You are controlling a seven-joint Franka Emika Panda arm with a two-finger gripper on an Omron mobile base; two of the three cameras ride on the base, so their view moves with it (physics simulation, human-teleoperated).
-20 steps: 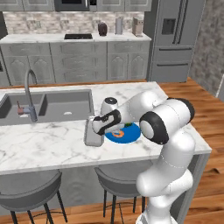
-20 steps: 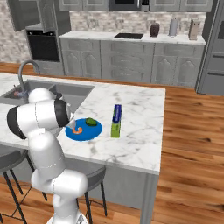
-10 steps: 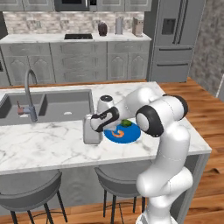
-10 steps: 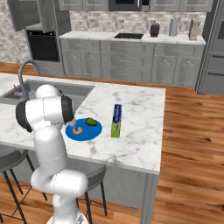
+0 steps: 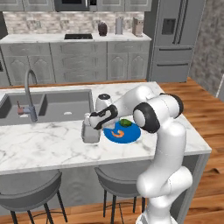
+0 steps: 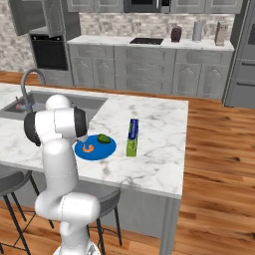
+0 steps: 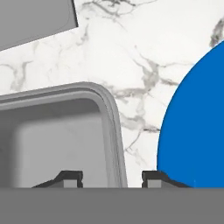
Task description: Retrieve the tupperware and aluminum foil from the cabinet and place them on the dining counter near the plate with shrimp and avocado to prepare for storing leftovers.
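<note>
Two finger tips of your gripper (image 7: 112, 177) stand apart, straddling the right rim of the tupperware (image 7: 57, 135), with nothing clamped. You see the tupperware (image 5: 90, 132) resting on the dining counter (image 5: 43, 146), just beside the plate with shrimp and avocado (image 5: 123, 131). Your aluminum foil (image 6: 132, 137) lies on the marble on the plate's (image 6: 95, 147) far side, near it but apart.

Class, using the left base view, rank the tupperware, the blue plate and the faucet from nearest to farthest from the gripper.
1. tupperware, right at the gripper
2. blue plate, just beside the tupperware, toward the arm
3. faucet, far off at the sink
</note>
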